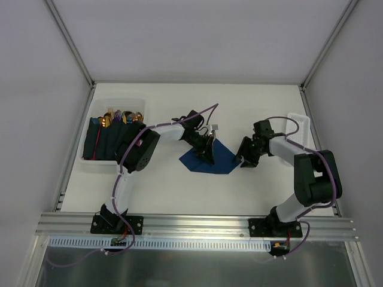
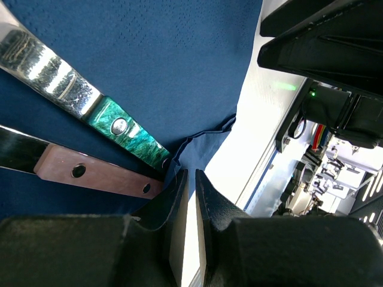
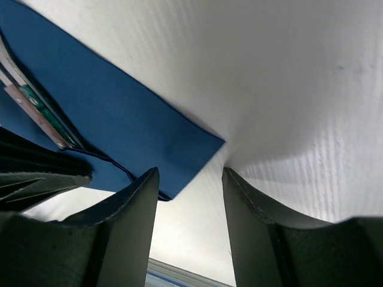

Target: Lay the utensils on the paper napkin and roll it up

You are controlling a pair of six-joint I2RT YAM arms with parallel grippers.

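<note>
- We see the left arm stretched to mid-bench, left gripper [image 1: 208,149] tipped down onto the paper napkin [image 1: 224,160]. Its jaws are nearly closed, just a slit; we can't tell if they pinch the fold.
- Right arm's bent, right gripper [image 3: 188,173] low, jaws apart, gripping nothing, napkin corner just ahead.
- The utensils [image 2: 90,101] lie on the napkin.
- White bench [image 1: 239,101], pale walls [image 1: 179,36], and a bin [image 1: 90,162] of blue rolls [image 1: 108,142] far left.
</note>
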